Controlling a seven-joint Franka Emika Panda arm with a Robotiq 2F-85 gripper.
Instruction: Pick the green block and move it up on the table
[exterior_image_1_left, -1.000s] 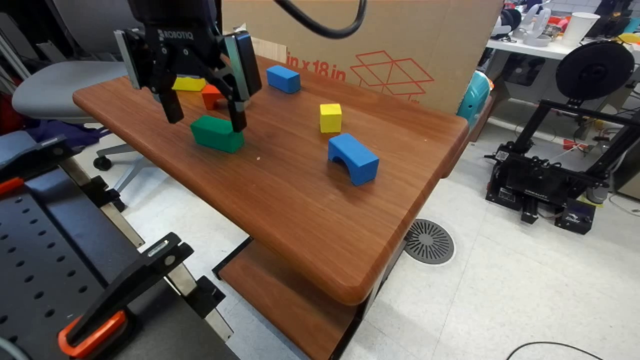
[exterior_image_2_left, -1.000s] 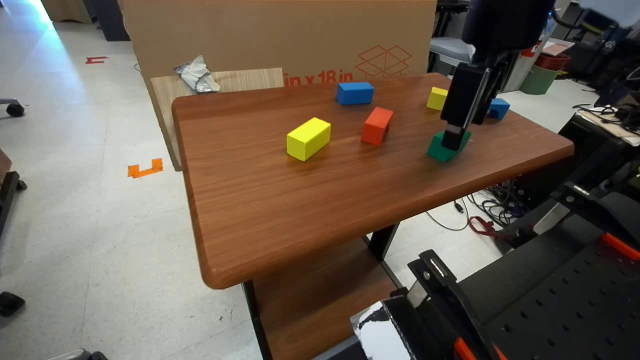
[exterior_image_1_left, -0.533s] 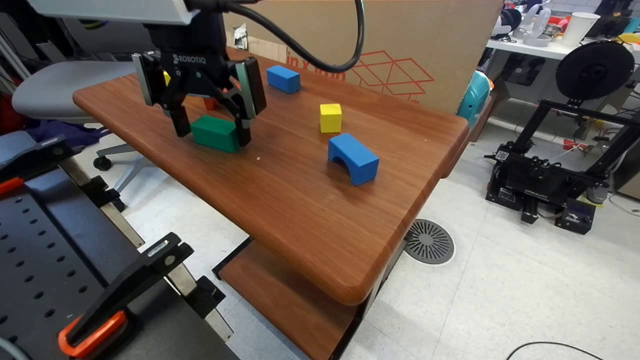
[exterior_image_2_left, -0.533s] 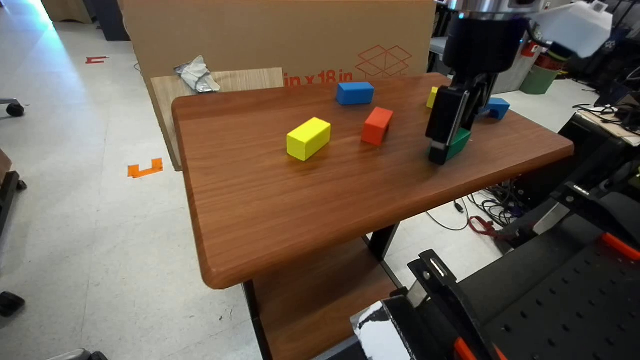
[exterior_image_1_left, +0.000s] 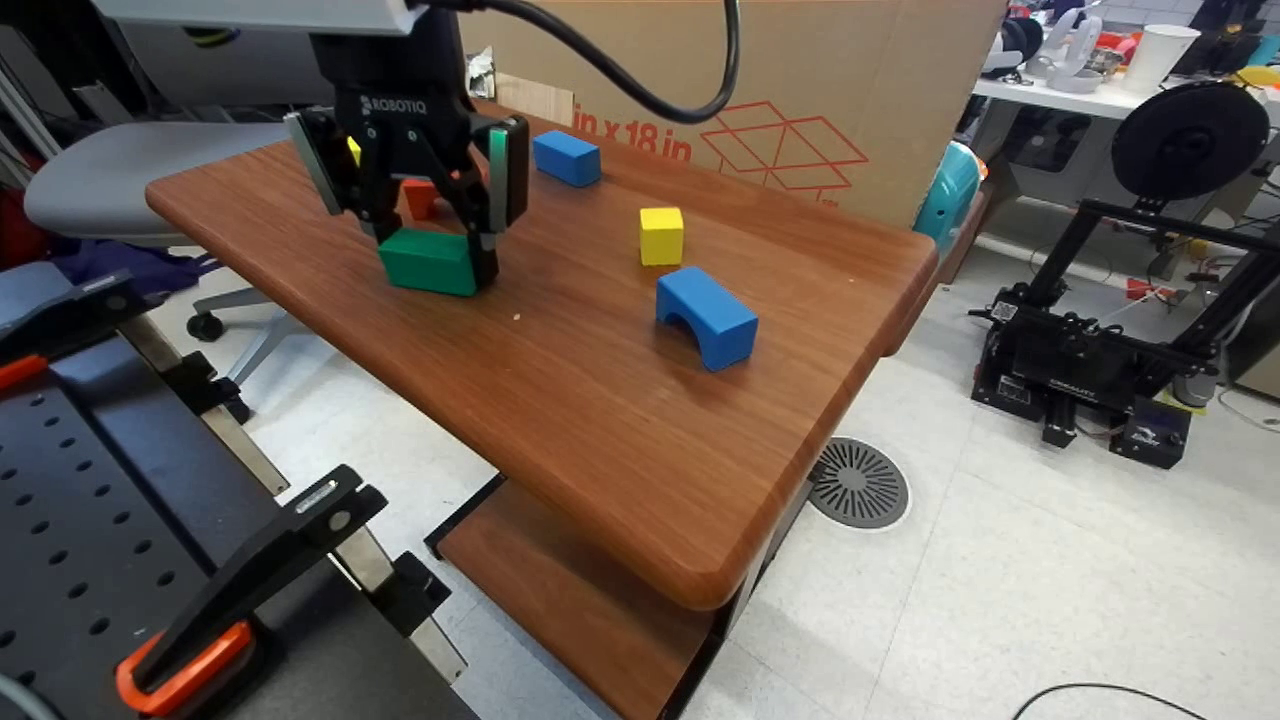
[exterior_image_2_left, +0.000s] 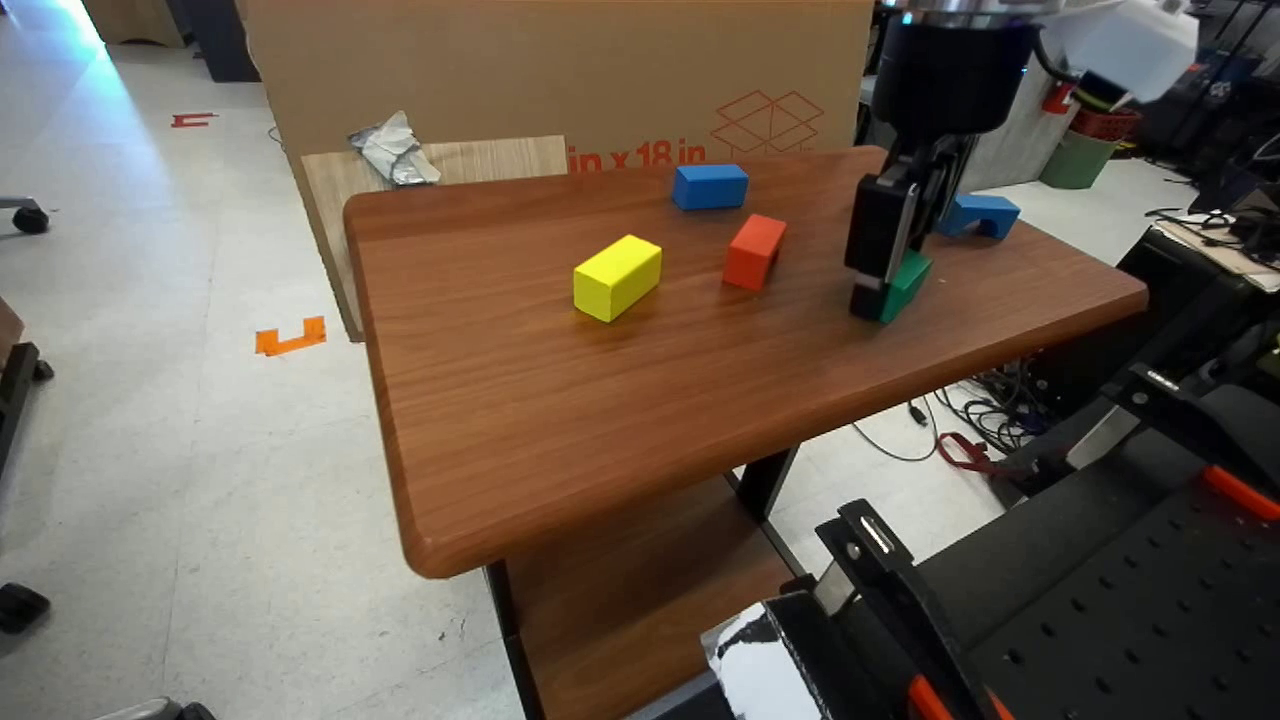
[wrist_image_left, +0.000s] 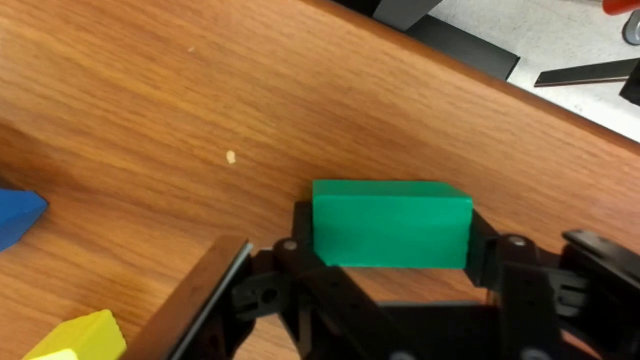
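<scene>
The green block (wrist_image_left: 392, 230) is gripped end to end, with a black finger (wrist_image_left: 302, 222) pressed on one short side and the opposite finger (wrist_image_left: 480, 245) on the other. My gripper (exterior_image_1_left: 433, 255) points straight down over the near long side of the wood-grain table (exterior_image_1_left: 600, 400). In both exterior views the green block (exterior_image_2_left: 907, 285) sits at or barely above the tabletop; whether its underside touches, I cannot tell. One fingertip is partly hidden behind the block in an exterior view.
A red block (exterior_image_2_left: 755, 252), a yellow block (exterior_image_2_left: 617, 278) and a blue block (exterior_image_2_left: 710, 187) stand farther along the table. On the opposite side are a small yellow block (exterior_image_1_left: 661, 237) and a blue arch (exterior_image_1_left: 708, 318). A large cardboard box (exterior_image_2_left: 560, 80) lines the back edge.
The gripper came down around the green block, then its fingers closed on the block's ends. Since half a second ago, block and gripper have shifted slightly upward in an exterior view.
</scene>
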